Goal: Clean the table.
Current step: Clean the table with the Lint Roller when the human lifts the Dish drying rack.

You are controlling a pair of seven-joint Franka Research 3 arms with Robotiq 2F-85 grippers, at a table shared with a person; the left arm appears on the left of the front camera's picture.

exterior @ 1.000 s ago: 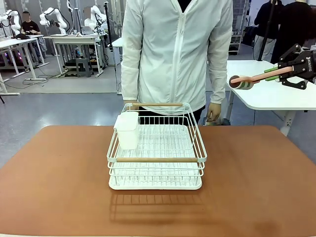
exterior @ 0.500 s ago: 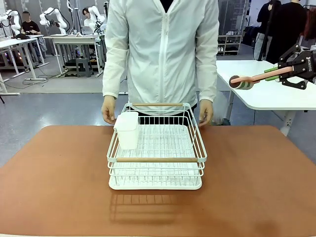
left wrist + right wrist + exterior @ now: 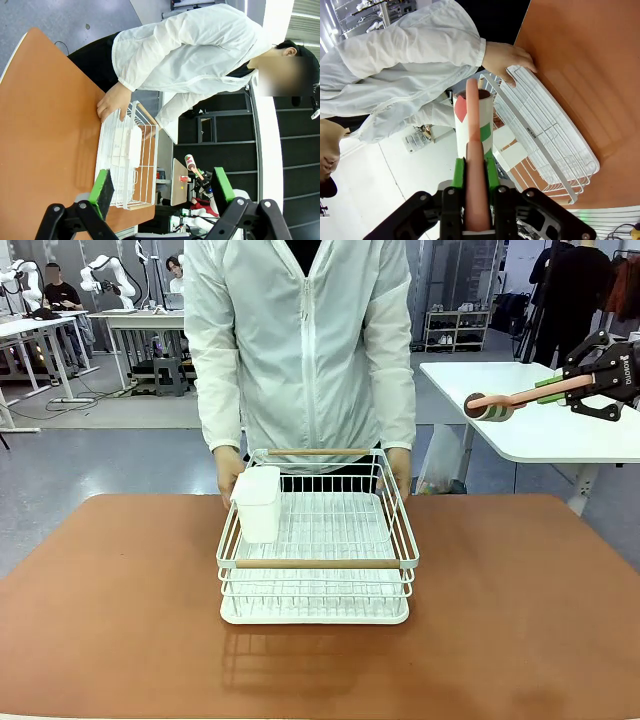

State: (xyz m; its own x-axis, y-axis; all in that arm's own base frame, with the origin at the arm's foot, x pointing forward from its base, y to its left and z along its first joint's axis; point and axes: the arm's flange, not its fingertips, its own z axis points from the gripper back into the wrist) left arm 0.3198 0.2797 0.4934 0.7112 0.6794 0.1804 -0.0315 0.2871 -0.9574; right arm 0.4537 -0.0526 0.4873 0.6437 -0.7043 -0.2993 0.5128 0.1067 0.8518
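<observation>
Counter (image 3: 520, 590) is carrying a white rack (image 3: 318, 562), a person's hands (image 3: 229, 468) touching it; right pincer (image 3: 475, 170) is clamping a pink-handled roller (image 3: 471, 112); left pincer (image 3: 162, 187) is gaping empty.

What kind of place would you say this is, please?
Probably a robotics lab rather than a home: the right gripper holds a lint roller, workbenches stand on a bare grey floor behind the person, and a dish rack sits on the table.
</observation>
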